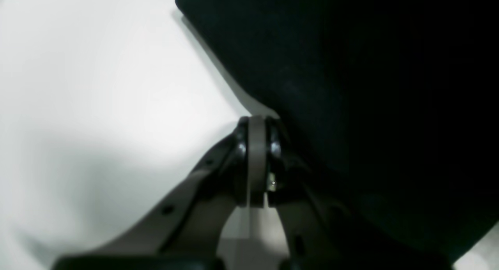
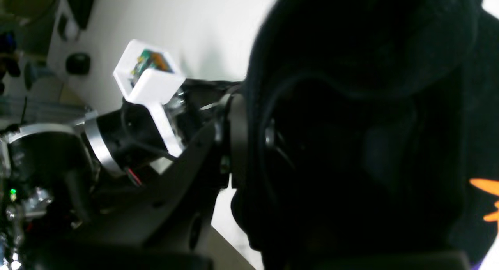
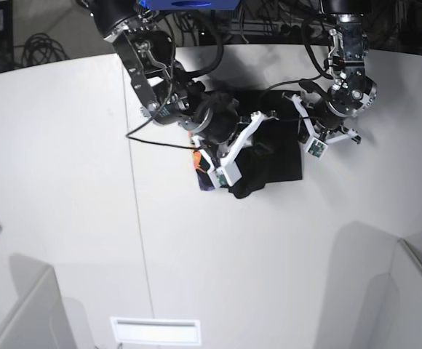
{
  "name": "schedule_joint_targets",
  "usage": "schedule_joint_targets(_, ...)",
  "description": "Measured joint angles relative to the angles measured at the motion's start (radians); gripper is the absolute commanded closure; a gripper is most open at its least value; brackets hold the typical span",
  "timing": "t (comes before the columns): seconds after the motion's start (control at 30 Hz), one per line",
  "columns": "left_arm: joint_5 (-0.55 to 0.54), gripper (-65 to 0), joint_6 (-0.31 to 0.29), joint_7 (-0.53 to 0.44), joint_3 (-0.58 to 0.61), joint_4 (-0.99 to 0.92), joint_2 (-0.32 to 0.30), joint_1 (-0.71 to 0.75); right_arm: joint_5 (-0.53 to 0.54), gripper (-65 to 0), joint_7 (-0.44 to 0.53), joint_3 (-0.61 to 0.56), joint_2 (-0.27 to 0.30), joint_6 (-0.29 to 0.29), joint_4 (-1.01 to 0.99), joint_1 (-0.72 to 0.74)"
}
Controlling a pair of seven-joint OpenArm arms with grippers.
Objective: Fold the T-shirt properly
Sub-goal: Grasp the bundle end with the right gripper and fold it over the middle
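- The large black cloth T-shirt (image 3: 269,160) lies in the upper middle of the base view on the white table (image 3: 65,182), already gathered into a small, uneven packet; I judge the folding to be well advanced but not tidy yet.
- A strip of its orange and purple print (image 3: 198,161) shows at the left edge of the packet.
- The right gripper (image 2: 249,137), at the left of the base view, is raised high over the shirt, and its jaws are closed on a thick fold of black cloth.
- The left gripper (image 1: 256,153), at the upper right, points down at the shirt's edge; its jaws are pressed together, and I see no cloth between them.
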Motion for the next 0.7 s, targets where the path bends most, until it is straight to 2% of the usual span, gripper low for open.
schedule_joint_targets(0.27, -0.003, 0.0, 0.000, -0.010, -0.003, 0.002, -0.001, 0.011, 0.007, 0.0, 0.038, -0.068, -0.002, 0.002, -0.052, 0.046)
schedule_joint_targets(0.5, 0.013, 0.0, 0.001, 0.025, -0.006, 0.048, -0.003, 0.036, 0.001, 0.0, 0.040, -0.065, -0.021, 0.000, -0.174, 0.073)
schedule_joint_targets(0.7, 0.035, 0.0, -0.008, 0.062, -0.130, 0.093, -0.001, 0.081, 0.000, 0.0, 0.101, -0.070, -0.029, 0.000, -0.217, 0.097)
